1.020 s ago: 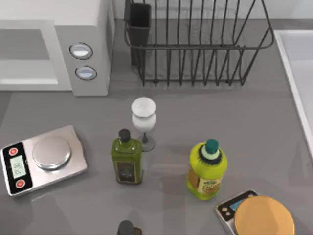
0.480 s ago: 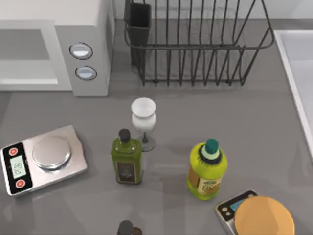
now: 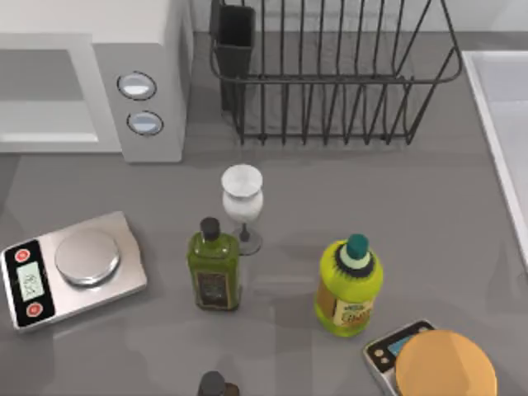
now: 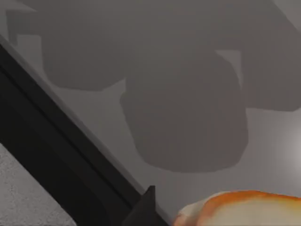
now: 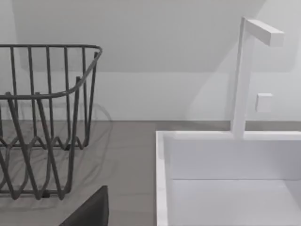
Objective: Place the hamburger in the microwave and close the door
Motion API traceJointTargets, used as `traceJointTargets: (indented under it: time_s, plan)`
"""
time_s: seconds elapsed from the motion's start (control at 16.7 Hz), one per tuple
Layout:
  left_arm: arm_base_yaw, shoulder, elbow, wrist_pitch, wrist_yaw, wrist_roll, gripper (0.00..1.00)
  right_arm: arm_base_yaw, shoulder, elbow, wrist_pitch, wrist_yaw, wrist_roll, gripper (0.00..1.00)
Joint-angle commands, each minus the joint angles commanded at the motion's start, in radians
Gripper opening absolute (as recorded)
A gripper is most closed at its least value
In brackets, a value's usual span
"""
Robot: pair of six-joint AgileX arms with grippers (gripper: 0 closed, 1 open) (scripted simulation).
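Note:
The hamburger (image 4: 240, 209), an orange-tan bun over a white layer, sits at the edge of the left wrist view on a grey surface. A dark part of my left gripper (image 4: 143, 211) juts in right beside it. The microwave (image 3: 144, 78) stands at the table's back left in the top view, white with two round knobs on a grey panel and its wide front cavity (image 3: 41, 99) open. The door is out of view. A dark part of my right gripper (image 5: 89, 212) shows in the right wrist view, facing the rack and sink.
A black wire rack (image 3: 330, 74) stands at the back, a white sink (image 3: 503, 124) at the right. A silver scale (image 3: 74, 268), a white goblet (image 3: 242, 206), a green bottle (image 3: 214, 268), a yellow bottle (image 3: 350, 285) and a tan disc on a second scale (image 3: 445, 367) crowd the front. A black strip (image 4: 51, 141) borders the grey surface.

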Motion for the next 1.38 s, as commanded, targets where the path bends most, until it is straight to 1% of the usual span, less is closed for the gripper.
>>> traceJointTargets:
  time_s: [0.3, 0.72, 0.96, 1.2, 1.38]
  plan:
    - [-0.043, 0.104, -0.031, 0.401, 0.057, -0.256, 0.00, 0.000, 0.000, 0.000, 0.000, 0.000, 0.000, 1.00]
    - [-0.138, 0.289, -0.093, 1.016, 0.145, -0.650, 0.00, 0.000, 0.000, 0.000, 0.000, 0.000, 0.000, 1.00]
    - [-0.189, 0.387, -0.138, 1.328, 0.186, -0.853, 0.00, 0.000, 0.000, 0.000, 0.000, 0.000, 0.000, 1.00]
    - [-0.227, 0.472, -0.181, 1.565, 0.214, -1.007, 0.00, 0.000, 0.000, 0.000, 0.000, 0.000, 0.000, 1.00]
    - [-0.243, 0.521, -0.211, 1.663, 0.224, -1.072, 0.00, 0.000, 0.000, 0.000, 0.000, 0.000, 0.000, 1.00]
